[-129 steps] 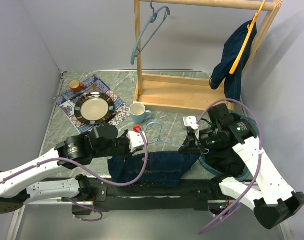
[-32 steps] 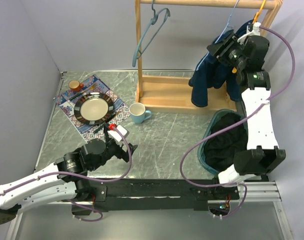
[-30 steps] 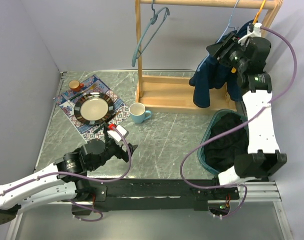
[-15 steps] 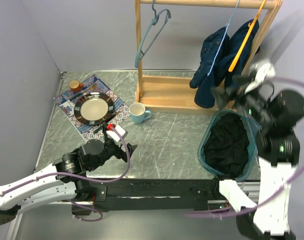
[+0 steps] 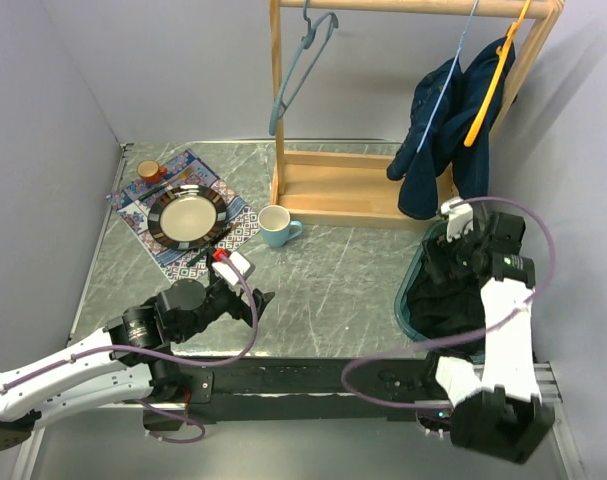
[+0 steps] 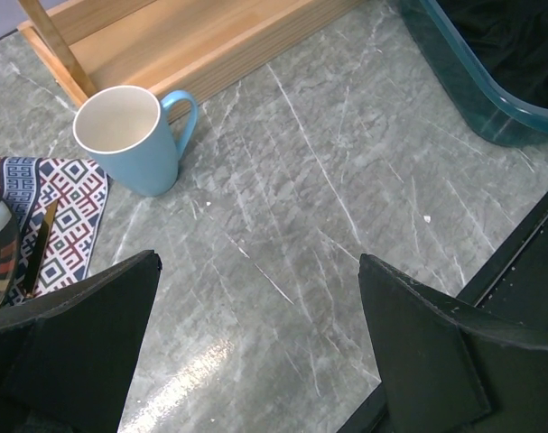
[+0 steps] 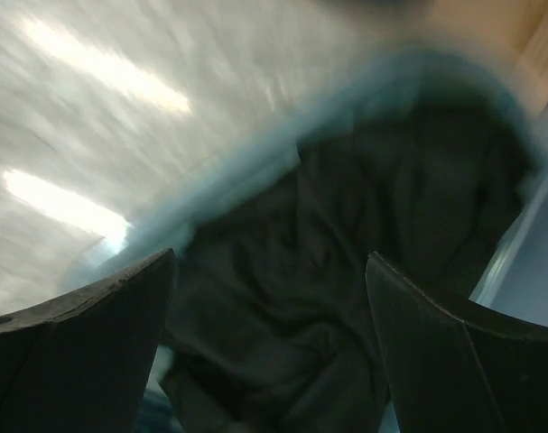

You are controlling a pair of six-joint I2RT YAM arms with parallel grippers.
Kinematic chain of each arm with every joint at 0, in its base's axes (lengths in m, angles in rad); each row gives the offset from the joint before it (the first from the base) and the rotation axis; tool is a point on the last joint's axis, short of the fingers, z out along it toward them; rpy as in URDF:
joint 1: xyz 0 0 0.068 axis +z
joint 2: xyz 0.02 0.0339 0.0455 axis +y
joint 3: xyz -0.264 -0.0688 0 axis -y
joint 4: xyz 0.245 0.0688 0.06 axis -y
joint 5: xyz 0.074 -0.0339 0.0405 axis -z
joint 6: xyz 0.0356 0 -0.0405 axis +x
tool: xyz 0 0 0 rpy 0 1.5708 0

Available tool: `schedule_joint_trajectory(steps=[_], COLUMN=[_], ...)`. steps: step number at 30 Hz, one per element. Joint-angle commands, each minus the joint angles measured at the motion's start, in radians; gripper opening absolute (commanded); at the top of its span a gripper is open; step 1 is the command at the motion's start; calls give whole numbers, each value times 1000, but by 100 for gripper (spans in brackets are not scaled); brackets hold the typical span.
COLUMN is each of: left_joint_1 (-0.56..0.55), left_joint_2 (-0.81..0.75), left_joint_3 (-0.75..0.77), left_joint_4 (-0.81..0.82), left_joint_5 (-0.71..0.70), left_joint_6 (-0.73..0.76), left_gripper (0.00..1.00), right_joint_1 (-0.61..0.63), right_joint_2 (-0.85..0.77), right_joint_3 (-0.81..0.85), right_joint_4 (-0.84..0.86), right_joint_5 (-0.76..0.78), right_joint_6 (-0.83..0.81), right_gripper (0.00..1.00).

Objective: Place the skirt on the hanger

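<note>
On the wooden rack (image 5: 353, 190), at its rail's right end, the skirt (image 5: 426, 140) hangs from a blue hanger (image 5: 455, 70). Right gripper (image 7: 272, 260), just before the rack above a basket (image 5: 405, 285), and left gripper (image 6: 255, 262), farther off, gape empty.

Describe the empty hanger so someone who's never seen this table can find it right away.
Look at the wooden clothes rack standing at the back of the table, and follow its top rail to the left end. The teal hanger dangles there alone and bare; the light blue hanger and orange hanger at the right end both carry dark blue clothes.
</note>
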Motion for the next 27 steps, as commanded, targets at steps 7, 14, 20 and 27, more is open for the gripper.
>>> schedule_joint_trajectory(steps=[7, 14, 20, 27], left_joint_1=[3, 5, 6, 9], left_joint_2=[4, 4, 12, -19], left_joint_3=[31, 26, 25, 29], left_joint_4=[-1, -1, 2, 4], left_joint_5=[32, 14, 17, 24], left_joint_6=[-13, -15, -13, -39], left_gripper=[97, 97, 97, 97], right_joint_1=[-50, -45, -53, -70], right_joint_2=[365, 614, 489, 150], right_joint_3=[-37, 30, 7, 202], right_joint_4=[272, 256, 190, -61], right_joint_5=[151, 125, 102, 16], right_joint_6=[-175, -205, -239, -271], right_gripper=[87, 53, 2, 0])
